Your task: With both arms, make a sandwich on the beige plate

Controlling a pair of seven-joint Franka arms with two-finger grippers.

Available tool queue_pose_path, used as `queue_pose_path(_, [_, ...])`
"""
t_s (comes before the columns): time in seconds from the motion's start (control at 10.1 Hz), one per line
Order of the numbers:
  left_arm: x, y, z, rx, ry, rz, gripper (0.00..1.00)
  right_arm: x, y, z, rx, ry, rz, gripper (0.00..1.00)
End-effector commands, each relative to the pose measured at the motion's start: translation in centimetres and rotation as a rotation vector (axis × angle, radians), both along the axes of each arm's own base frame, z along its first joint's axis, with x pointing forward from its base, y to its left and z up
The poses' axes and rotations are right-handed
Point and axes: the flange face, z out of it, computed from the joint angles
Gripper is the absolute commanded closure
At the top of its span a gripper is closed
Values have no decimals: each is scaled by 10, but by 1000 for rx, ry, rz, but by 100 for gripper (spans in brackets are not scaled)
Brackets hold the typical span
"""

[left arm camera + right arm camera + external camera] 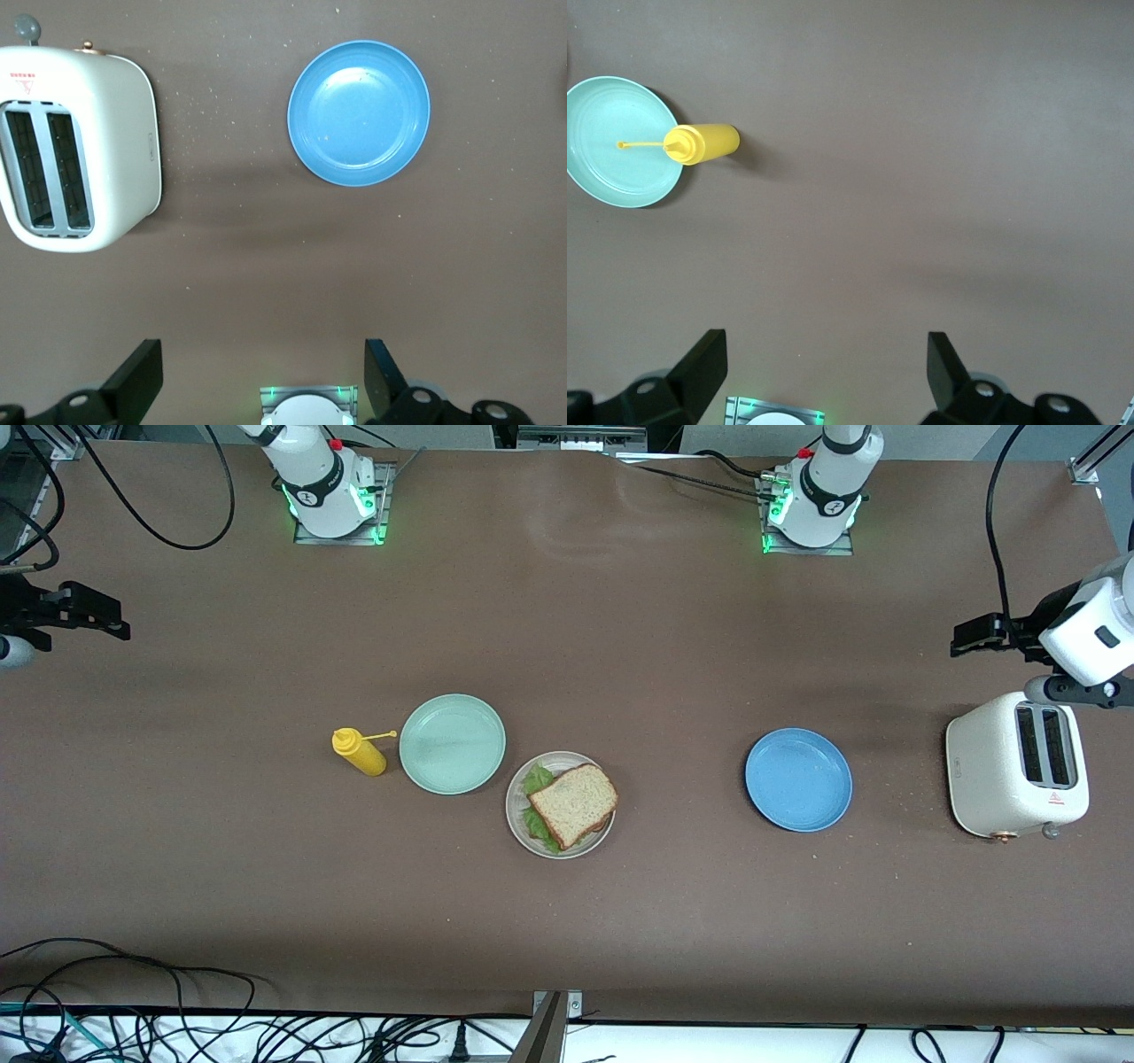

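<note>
No legible text on anything

table (620,646): plain brown
beige plate (516,815): pale beige
sandwich (574,804): speckled brown bread, dark crust, green lettuce
second plate (452,743): mint green
third plate (797,779): blue
bottle (359,751): yellow
toaster (992,771): cream, dark slots, small red mark
arms (323,478): white with black joints

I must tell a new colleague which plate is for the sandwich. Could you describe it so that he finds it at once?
Three round plates lie on the brown table. The beige plate is nearest the front camera, beside the mint-green plate. Only it carries food: the sandwich with lettuce showing.
</note>
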Motion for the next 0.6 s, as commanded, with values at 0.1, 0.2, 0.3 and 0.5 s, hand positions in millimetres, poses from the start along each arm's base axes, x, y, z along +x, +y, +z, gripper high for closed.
queue_pose_path(0.1, [-8,-19,22,38,-31,22,0,4,-12,17,-73,-27,17,0])
queue_pose_path(0.2, [-12,-20,33,35,-66,19,0,1,-9,23,-71,-28,7,0])
queue_pose_path(0.3, [-15,-20,41,33,-84,18,0,-6,-7,29,-45,-34,0,0])
queue_pose_path(0.5, [-16,-20,42,29,-81,10,0,-6,-21,24,57,-42,-76,0])
